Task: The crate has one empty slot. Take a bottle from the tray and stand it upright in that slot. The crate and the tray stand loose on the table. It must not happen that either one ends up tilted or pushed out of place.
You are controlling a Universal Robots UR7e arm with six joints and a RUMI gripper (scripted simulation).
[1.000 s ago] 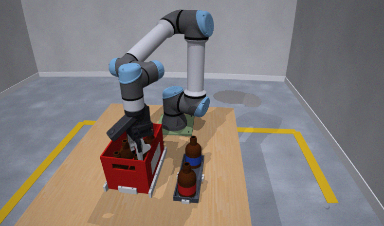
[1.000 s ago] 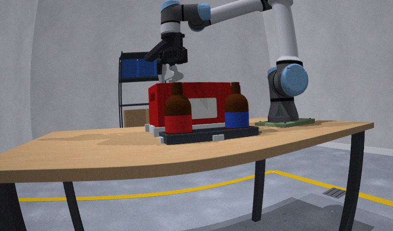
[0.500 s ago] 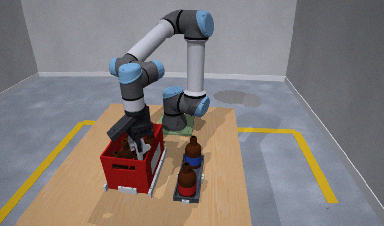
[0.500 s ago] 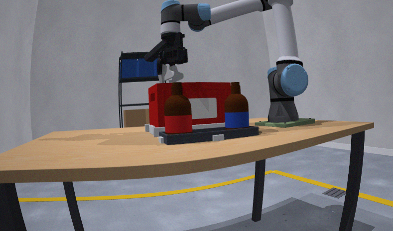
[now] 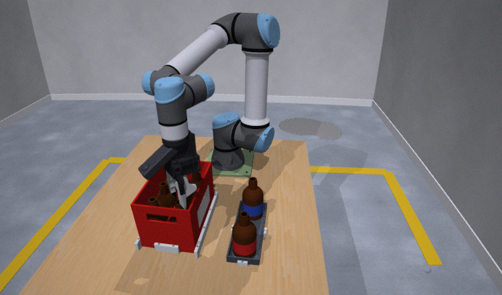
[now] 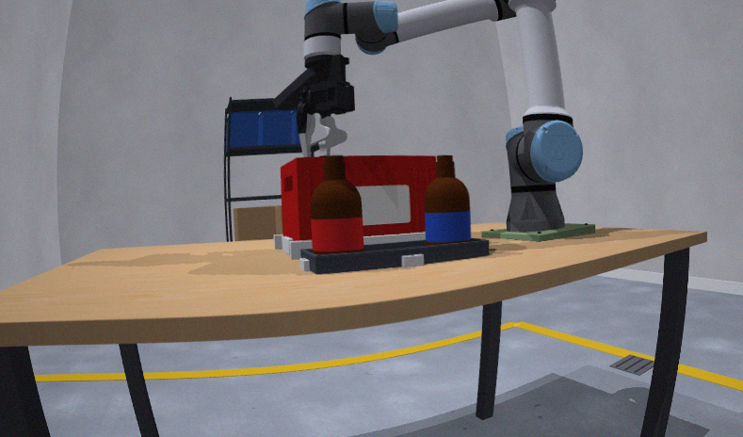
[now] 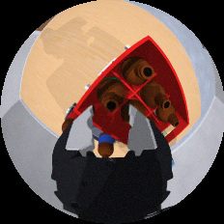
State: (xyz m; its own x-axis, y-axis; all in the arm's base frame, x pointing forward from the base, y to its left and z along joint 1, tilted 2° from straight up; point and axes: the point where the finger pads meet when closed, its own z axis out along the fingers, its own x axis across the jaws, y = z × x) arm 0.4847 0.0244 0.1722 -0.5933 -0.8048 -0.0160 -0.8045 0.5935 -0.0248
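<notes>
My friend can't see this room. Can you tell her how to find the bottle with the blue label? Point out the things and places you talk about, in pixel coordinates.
Look for the wooden table (image 5: 282,219) (image 6: 254,293) with the robot arm on it. Beside the red crate (image 5: 164,231) (image 6: 295,201) is a dark tray (image 5: 261,216) (image 6: 384,260) holding two brown bottles. Yours (image 5: 252,201) (image 6: 447,217) has the blue label and stands nearer the arm's base; its neighbour's label is red.

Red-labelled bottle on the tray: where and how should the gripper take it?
Probably by the neck, from straight above, fingers on opposite sides. The red-labelled bottle stands upright; its slim neck rises above wide shoulders, and nothing covers its top. The blue-labelled bottle stands apart, leaving finger room.
</notes>
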